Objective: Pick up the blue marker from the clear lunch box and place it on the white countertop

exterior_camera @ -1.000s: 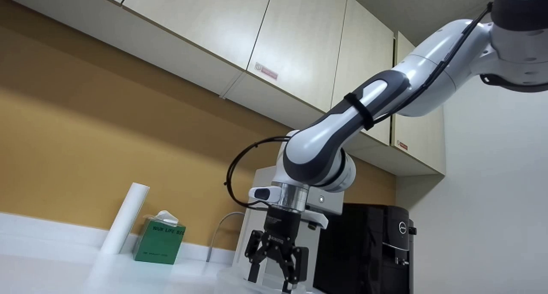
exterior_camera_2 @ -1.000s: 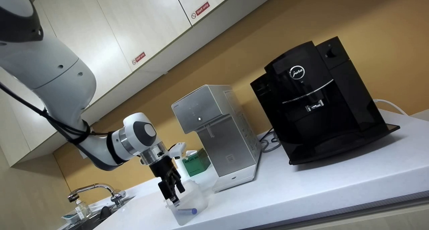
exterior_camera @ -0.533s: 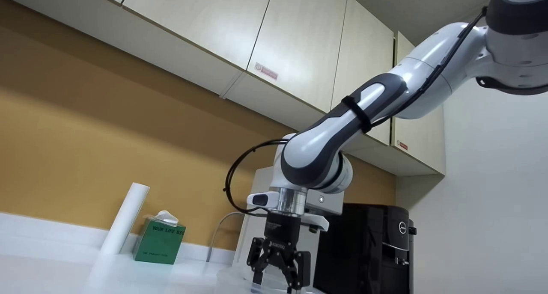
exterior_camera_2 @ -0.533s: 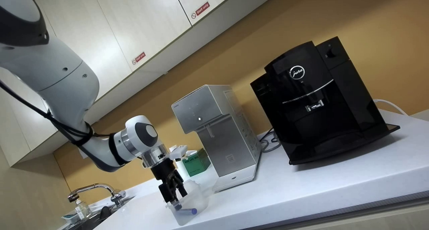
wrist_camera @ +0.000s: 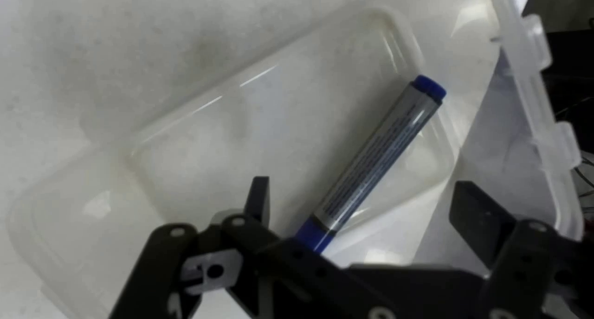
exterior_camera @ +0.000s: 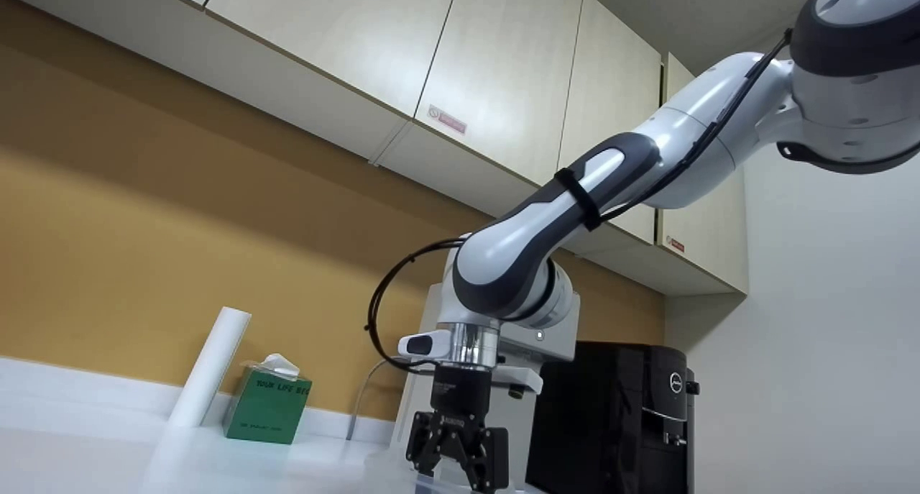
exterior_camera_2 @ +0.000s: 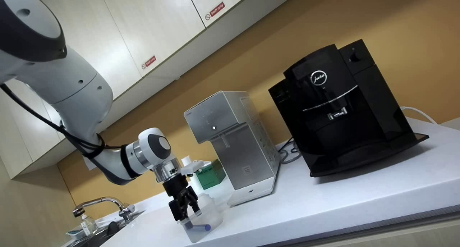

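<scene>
Blue marker (wrist_camera: 371,163): inside the clear lunch box (wrist_camera: 533,100), lying slantwise; pale printed barrel, blue at both ends, its lower end in the wrist view partly covered by the gripper (wrist_camera: 365,198).
Jaws: wide apart, the marker showing in the gap between them.
Gripper: pointing down, its lowest part seen through the box's clear wall in an exterior view.
Lunch box: on the white counter (exterior_camera_2: 284,211), near the silver-grey dispenser (exterior_camera_2: 244,157).
Coffee machine (exterior_camera_2: 345,117): black, on the counter; the dispenser stands between it and the lunch box.
Tissue box (exterior_camera: 269,409): green, a white tissue poking out of its top, just beside a white cylinder (exterior_camera: 212,368).
</scene>
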Controlling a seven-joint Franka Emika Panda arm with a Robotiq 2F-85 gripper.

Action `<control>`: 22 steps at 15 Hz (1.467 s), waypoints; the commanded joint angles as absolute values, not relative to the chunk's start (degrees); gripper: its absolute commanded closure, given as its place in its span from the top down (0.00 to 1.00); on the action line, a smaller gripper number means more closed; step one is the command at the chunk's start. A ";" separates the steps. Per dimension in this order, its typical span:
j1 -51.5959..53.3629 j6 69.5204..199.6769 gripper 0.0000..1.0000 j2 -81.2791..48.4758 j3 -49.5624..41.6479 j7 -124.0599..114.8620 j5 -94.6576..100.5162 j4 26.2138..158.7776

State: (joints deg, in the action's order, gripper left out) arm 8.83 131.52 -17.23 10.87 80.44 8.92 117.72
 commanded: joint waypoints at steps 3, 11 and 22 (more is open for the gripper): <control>9.33 129.77 1.00 -19.80 11.43 76.66 9.13 114.16; 9.11 130.38 1.00 -22.06 11.42 76.17 9.30 112.01; 5.92 131.02 1.00 -22.86 12.11 83.74 7.90 109.76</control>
